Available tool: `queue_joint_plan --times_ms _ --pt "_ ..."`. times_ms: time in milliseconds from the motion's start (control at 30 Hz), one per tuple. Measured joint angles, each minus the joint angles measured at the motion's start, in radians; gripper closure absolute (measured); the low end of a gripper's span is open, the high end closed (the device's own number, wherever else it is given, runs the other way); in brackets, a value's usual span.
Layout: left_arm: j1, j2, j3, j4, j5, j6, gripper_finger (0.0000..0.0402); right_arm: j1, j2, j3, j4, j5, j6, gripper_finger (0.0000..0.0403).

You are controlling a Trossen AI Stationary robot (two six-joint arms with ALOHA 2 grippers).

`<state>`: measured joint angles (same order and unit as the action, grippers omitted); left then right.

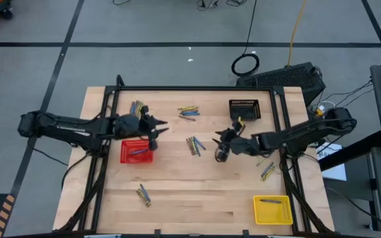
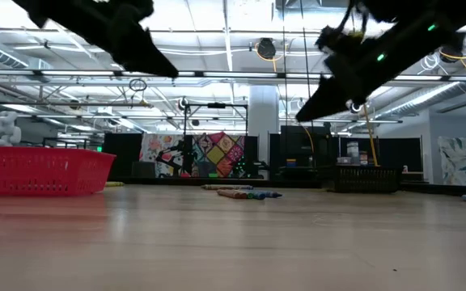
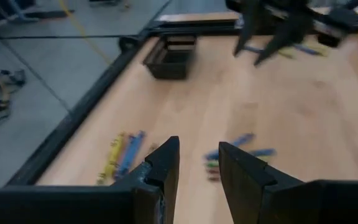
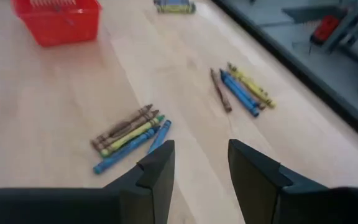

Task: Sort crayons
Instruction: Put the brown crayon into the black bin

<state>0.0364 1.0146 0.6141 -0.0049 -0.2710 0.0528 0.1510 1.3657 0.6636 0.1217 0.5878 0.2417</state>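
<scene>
Table: pale wood top (image 1: pixel 197 185), black frame, on grey floor.
Crayons: loose clusters (image 1: pixel 194 145) mid-table; one in red basket (image 1: pixel 137 151).
Left gripper (image 3: pixel 199 163): parted, empty.
Right gripper (image 4: pixel 201 163): parted, empty.

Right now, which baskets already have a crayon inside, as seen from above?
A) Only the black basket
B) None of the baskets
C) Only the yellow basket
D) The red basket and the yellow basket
D: in the high view a thin stick lies inside the red basket and another inside the yellow basket, while no crayon can be made out in the black basket.
</scene>
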Motion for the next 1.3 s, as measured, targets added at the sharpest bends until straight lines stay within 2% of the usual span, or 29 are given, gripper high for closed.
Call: queue_joint_plan --times_ms 267,400,533,767,933,1067,1300 --pt "0.173 0.125 0.001 0.218 0.189 0.119 0.0285 -0.27 0.196 0.009 0.272 -0.328 -0.132 0.0265" --pt "0.202 0.149 0.001 0.259 0.204 0.118 0.0285 -0.401 0.275 0.087 0.236 -0.491 -0.167 0.0265" --pt "0.203 0.108 0.001 0.217 0.204 0.118 0.0285 -0.468 0.37 0.179 0.228 -0.618 -0.227 0.0265" --pt "0.186 -0.076 0.001 -0.065 0.078 0.11 0.0285 -0.505 0.508 0.305 0.223 -0.647 -0.288 0.0265" --pt "0.176 -0.197 0.001 -0.202 0.057 0.087 0.0285 -0.513 0.589 0.381 0.214 -0.697 -0.296 0.0265" --pt "0.18 -0.243 0.002 -0.234 0.055 0.131 0.0285 -0.525 0.641 0.437 0.129 -0.691 -0.296 0.0265" --pt "0.193 -0.252 0.002 -0.243 0.023 0.179 0.0285 -0.522 0.638 0.453 0.106 -0.69 -0.316 0.0245"
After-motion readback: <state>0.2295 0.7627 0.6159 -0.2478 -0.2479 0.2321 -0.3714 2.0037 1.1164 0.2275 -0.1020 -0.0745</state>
